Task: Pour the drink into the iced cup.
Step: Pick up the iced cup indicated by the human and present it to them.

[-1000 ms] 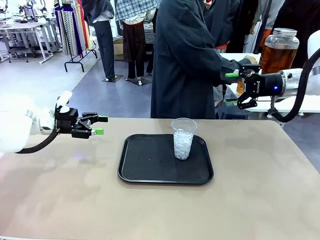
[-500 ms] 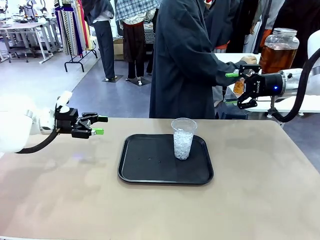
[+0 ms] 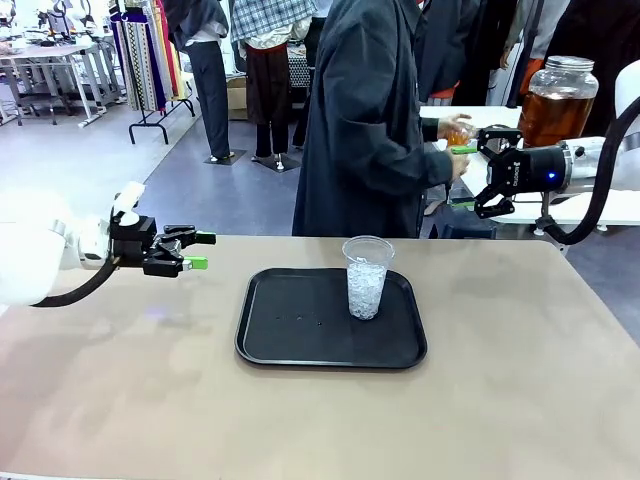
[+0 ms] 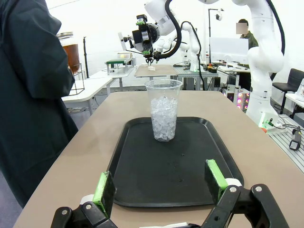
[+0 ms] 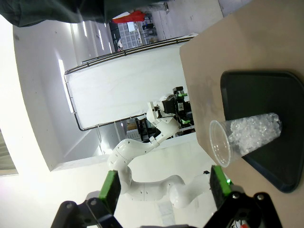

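Currently left fingers [image 4: 104, 192] and right fingers [image 5: 110, 190] gape empty, iced cup [image 3: 366, 278] on tray [image 3: 290, 335].

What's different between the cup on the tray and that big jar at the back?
The cup holds ice; the jar holds amber-brown liquid. The cup is open-topped; the jar has a metal lid. The cup stands on the black tray; the bigger jar stands beyond the table. Both are clear and upright.

I'm facing a clear glossy plastic cup [image 3: 367, 250], glinting ice [image 3: 365, 292], a smooth black plastic tray [image 3: 290, 335] shining faintly, a matt beige worktop [image 3: 520, 400], a glass jar [image 3: 556, 110], a metal lid [image 3: 565, 63].
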`<move>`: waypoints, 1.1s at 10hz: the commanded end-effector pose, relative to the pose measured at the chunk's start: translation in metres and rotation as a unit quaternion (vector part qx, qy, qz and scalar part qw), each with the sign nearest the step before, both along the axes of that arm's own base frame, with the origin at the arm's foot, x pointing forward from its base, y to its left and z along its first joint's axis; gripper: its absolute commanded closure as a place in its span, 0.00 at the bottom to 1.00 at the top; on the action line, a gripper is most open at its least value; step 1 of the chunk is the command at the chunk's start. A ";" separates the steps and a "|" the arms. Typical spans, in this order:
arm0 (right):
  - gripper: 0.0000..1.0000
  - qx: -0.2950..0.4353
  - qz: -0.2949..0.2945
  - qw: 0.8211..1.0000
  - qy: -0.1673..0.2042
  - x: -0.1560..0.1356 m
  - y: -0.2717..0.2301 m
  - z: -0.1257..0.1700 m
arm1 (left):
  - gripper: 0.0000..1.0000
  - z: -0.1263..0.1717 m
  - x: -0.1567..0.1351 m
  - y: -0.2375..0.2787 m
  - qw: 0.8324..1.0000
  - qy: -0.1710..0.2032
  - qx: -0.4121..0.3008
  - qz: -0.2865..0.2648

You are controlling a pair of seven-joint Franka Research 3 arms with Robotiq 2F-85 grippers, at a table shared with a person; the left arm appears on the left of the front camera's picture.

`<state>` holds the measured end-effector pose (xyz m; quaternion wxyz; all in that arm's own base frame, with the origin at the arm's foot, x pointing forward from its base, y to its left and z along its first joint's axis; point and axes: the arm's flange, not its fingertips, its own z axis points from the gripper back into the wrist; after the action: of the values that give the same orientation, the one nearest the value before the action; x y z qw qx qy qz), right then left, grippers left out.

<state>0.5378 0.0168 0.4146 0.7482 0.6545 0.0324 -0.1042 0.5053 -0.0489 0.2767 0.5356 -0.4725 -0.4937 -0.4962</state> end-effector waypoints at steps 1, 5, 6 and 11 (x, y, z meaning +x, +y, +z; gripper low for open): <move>0.00 0.000 0.000 1.000 -0.001 0.001 0.000 0.001 | 0.00 0.001 -0.001 0.000 1.000 -0.001 0.000 0.001; 0.00 0.000 0.000 1.000 -0.001 0.001 0.000 0.001 | 0.00 0.001 -0.001 0.000 1.000 -0.001 0.000 0.001; 0.00 0.000 0.000 1.000 -0.001 0.001 0.000 0.001 | 0.00 0.001 -0.001 0.000 1.000 -0.001 0.000 0.001; 0.00 0.000 0.000 1.000 -0.001 0.001 0.000 0.001 | 0.00 0.001 -0.001 0.000 1.000 -0.001 0.000 0.001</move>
<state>0.5378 0.0168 0.4146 0.7482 0.6545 0.0324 -0.1042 0.5053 -0.0489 0.2767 0.5356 -0.4725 -0.4937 -0.4962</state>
